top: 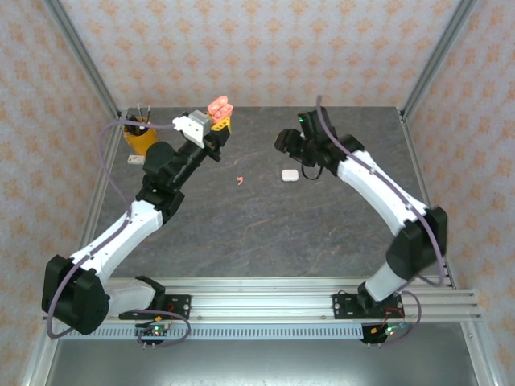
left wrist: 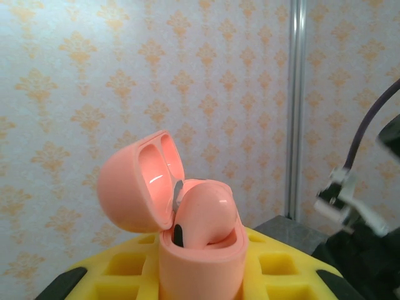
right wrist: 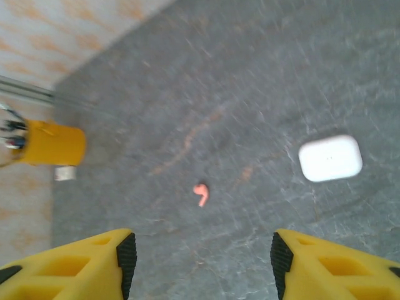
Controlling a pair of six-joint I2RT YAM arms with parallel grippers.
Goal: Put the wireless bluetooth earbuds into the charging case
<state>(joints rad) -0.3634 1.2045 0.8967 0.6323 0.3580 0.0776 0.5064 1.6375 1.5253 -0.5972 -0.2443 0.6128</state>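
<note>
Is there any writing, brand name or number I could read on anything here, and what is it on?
No readable text in any view.
Pink charging case: no print shows on it.
White case: looks blank.
Yellow cup and the small white item beside it: too blurred to tell if they carry any marking.

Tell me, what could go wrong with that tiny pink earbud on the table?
1. The pink earbud is tiny and lies flat on the table. The open right hand above it might pinch it badly and flick it away.
2. The left hand holds the pink case up in the air with its lid open. The earbud inside seems to sit high, so a tilt could spill it.
</note>
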